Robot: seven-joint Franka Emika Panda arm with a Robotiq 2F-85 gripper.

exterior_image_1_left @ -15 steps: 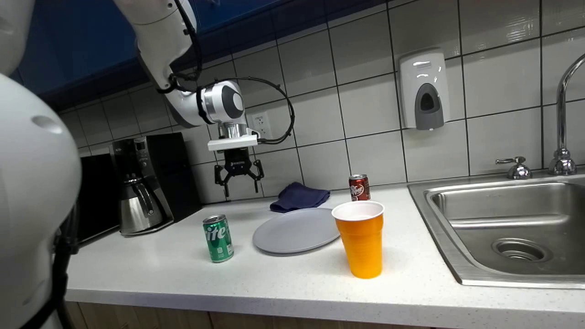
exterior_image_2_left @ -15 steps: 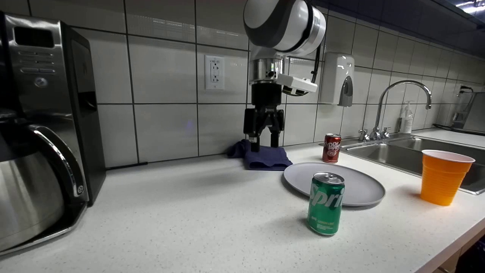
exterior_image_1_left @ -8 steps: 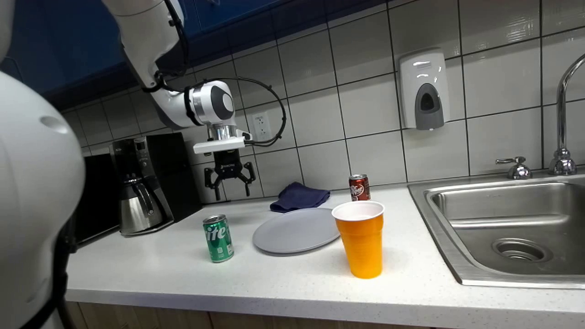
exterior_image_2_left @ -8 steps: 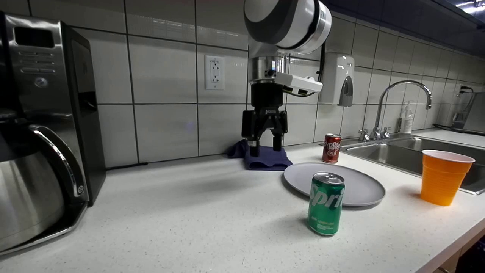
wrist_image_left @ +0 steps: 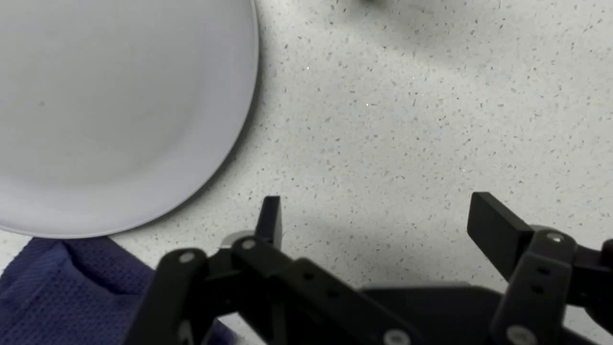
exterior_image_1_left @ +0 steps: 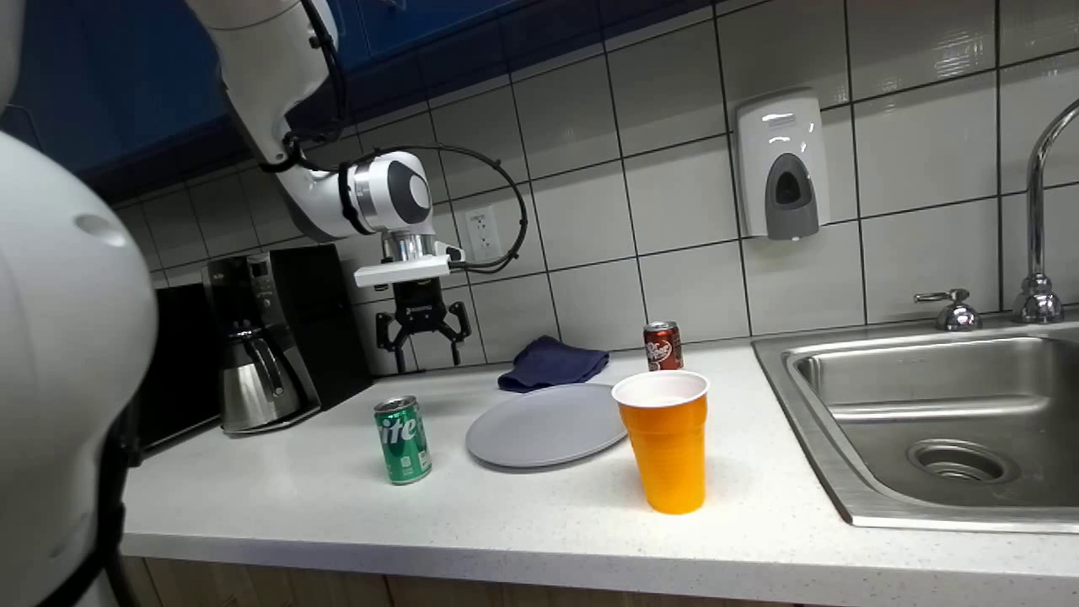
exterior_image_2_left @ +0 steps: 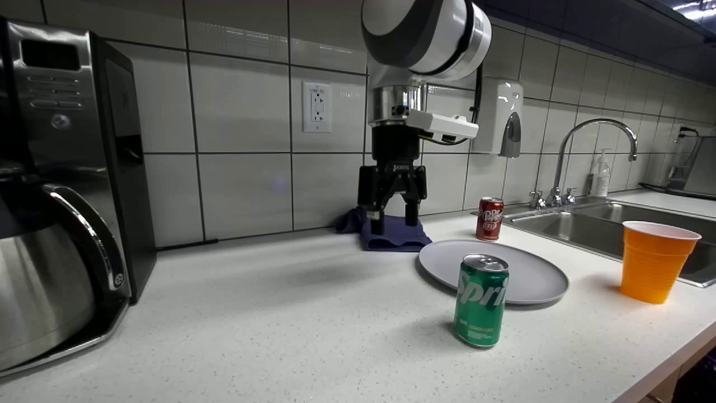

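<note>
Dark-grouted pale tile wall (exterior_image_1_left: 590, 219) | outlet (exterior_image_2_left: 317, 107) on it | blue overhead cabinets (exterior_image_1_left: 135, 93) | white speckled counter (exterior_image_2_left: 268, 313) | wood-grain fronts (exterior_image_1_left: 287, 588) beneath | ceiling light (exterior_image_2_left: 700, 13) on

Soft shadows, glare on bksplash (exterior_image_1_left: 674, 194)

A kitchen as we see it, steel sink (exterior_image_1_left: 927, 421) with curved faucet (exterior_image_1_left: 1036, 228), coffee maker (exterior_image_1_left: 291, 337), tiled wall (exterior_image_2_left: 240, 106), wall-mounted dispenser (exterior_image_1_left: 782, 135), blue overhead cabinets (exterior_image_1_left: 126, 84).
</note>
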